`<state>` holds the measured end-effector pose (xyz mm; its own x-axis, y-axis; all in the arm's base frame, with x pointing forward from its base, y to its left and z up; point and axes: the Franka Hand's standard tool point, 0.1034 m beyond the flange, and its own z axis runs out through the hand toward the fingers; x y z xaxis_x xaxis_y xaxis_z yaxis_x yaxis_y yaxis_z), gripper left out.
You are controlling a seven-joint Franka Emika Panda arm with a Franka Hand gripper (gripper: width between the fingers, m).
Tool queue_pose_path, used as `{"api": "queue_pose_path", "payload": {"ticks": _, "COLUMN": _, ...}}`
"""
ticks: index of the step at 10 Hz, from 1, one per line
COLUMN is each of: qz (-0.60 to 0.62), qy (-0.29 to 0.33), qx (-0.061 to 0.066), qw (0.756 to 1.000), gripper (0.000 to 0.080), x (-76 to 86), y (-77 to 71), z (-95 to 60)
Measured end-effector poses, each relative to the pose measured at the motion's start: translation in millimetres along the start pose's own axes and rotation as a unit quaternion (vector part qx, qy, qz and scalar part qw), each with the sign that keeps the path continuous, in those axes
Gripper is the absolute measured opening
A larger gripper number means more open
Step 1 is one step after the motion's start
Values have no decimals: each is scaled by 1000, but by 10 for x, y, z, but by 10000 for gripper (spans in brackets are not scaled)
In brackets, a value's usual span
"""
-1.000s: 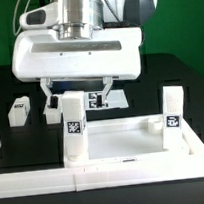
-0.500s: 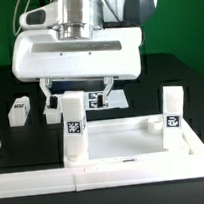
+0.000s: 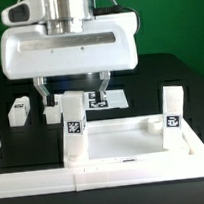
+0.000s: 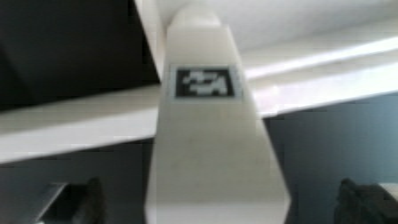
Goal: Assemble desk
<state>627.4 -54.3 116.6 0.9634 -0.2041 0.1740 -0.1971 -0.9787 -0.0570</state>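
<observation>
The white desk top (image 3: pixel 118 141) lies flat at the front of the exterior view. Two white square legs stand upright on it: one at the exterior view's left (image 3: pixel 74 121) and one at its right (image 3: pixel 171 111), each with a small tag. My gripper (image 3: pixel 72 90) hangs over the left leg, open, with one finger (image 3: pixel 41 92) on each side of the leg's top. In the wrist view the leg (image 4: pixel 214 130) fills the middle, and the gripper (image 4: pixel 217 200) straddles it with dark fingertips (image 4: pixel 71 200) well clear of its faces.
A loose white leg (image 3: pixel 19 111) lies on the black table at the exterior view's left. Another white part (image 3: pixel 53 110) sits behind the left leg. A tagged piece (image 3: pixel 96 101) lies farther back. Low white border strips (image 3: pixel 97 177) run along the front.
The gripper has turned a little and risen slightly, and its fingers still straddle the left leg's top. The legs and desk top have not moved.
</observation>
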Motion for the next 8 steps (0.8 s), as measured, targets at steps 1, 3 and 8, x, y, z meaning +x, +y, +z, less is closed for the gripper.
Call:
{"api": "queue_pose_path", "payload": {"ticks": 1, "qz": 17, "qy": -45, "qx": 2, "qw": 999, "gripper": 648, "x": 27, "y": 10, "z": 40}}
{"api": "queue_pose_path", "payload": {"ticks": 3, "qz": 28, "qy": -43, "qx": 1, "qw": 999, "gripper": 648, "x": 77, "y": -13, "z": 56}}
{"api": "queue_pose_path", "payload": {"ticks": 8, "qz": 143, "qy": -44, "qx": -3, "qw": 989, "gripper": 287, "x": 66, "y": -20, "z": 74}}
